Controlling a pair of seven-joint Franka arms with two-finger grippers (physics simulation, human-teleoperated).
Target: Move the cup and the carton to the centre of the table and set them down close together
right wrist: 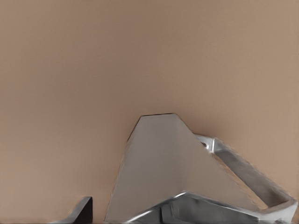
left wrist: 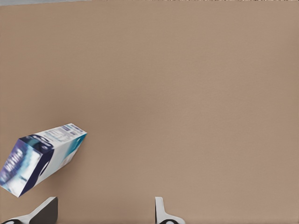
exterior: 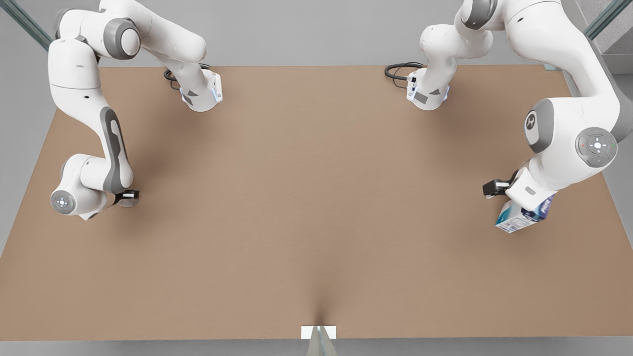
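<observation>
Beside left end effector (left wrist: pixel 103 210), carton (left wrist: pixel 39 158)

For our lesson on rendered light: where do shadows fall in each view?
Front view: soft shadows on the table under both arms, darker streak at the near edge. Left wrist view: barely any shadow by the carton beside the left gripper. Right wrist view: soft shading behind the cup at the right gripper.
</observation>
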